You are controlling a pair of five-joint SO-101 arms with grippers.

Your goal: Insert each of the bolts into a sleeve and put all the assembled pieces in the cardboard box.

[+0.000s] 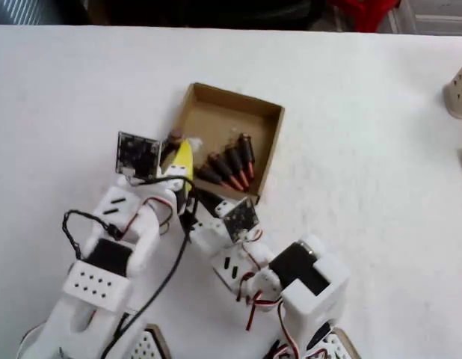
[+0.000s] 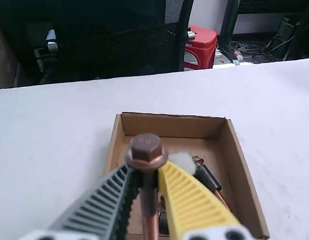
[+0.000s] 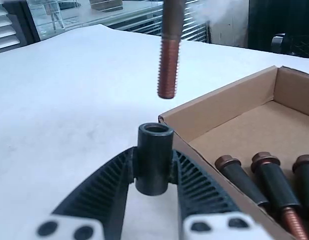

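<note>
My left gripper [image 2: 146, 172] is clamped on a bolt [image 2: 145, 150], which hangs above the sleeve [image 3: 155, 157] pinched in my right gripper [image 3: 154, 167], beside the box [image 1: 235, 96] mid-table. The tip looks off-centre; lowered so, it may strike the rim and tilt the sleeve.

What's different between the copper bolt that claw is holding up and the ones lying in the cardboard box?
The held bolt is bare copper along its shank; the boxed bolts wear dark sleeves. The held bolt hangs upright, head up, pinched in the left claw; the boxed bolts lie side by side on the cardboard box floor. Both have copper-coloured hex heads.
</note>
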